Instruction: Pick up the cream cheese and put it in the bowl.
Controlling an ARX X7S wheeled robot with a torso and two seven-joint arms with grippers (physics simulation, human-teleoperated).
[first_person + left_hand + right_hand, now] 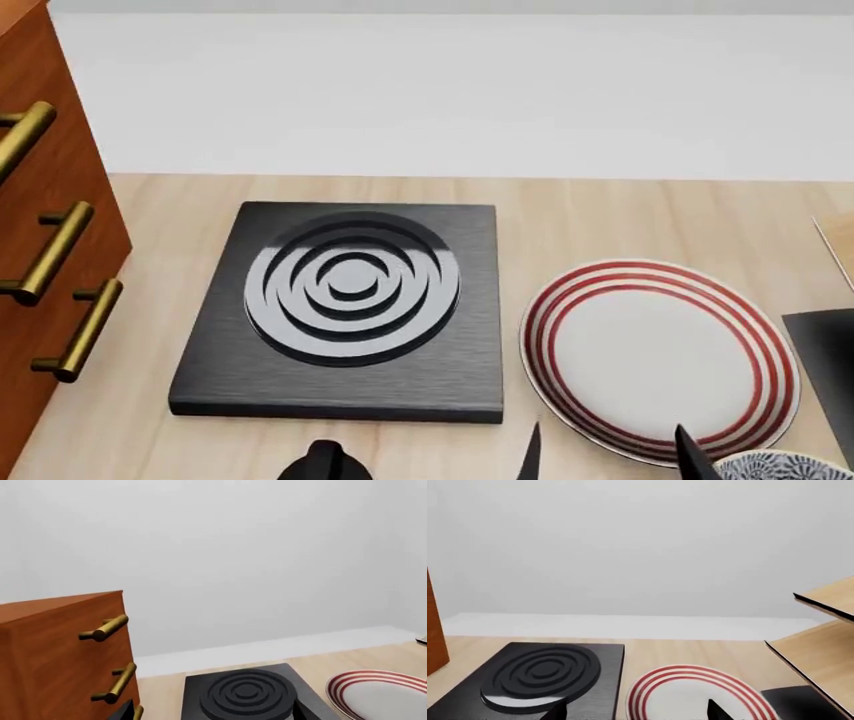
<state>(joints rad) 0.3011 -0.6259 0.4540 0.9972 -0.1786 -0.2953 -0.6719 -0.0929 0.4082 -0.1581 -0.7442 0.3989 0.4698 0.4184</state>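
Observation:
The cream cheese is out of view in every frame. Only a sliver of the bowl (787,467), with a blue-grey pattern, shows at the head view's bottom right corner. My right gripper (611,458) is open, with its two dark fingertips (691,455) spread wide over the near edge of the plate, just left of the bowl. In the right wrist view the right gripper (639,712) holds nothing. My left gripper (327,462) is out of the head view. In the left wrist view the left gripper (215,712) has its tips far apart and is empty.
A black stove plate with a ringed burner (350,290) lies centre-left on the wooden counter. A red-striped white plate (654,350) sits to its right. A wooden cabinet with brass handles (47,255) stands at the left. A wooden shelf (820,650) and a dark slab (825,370) are at the right.

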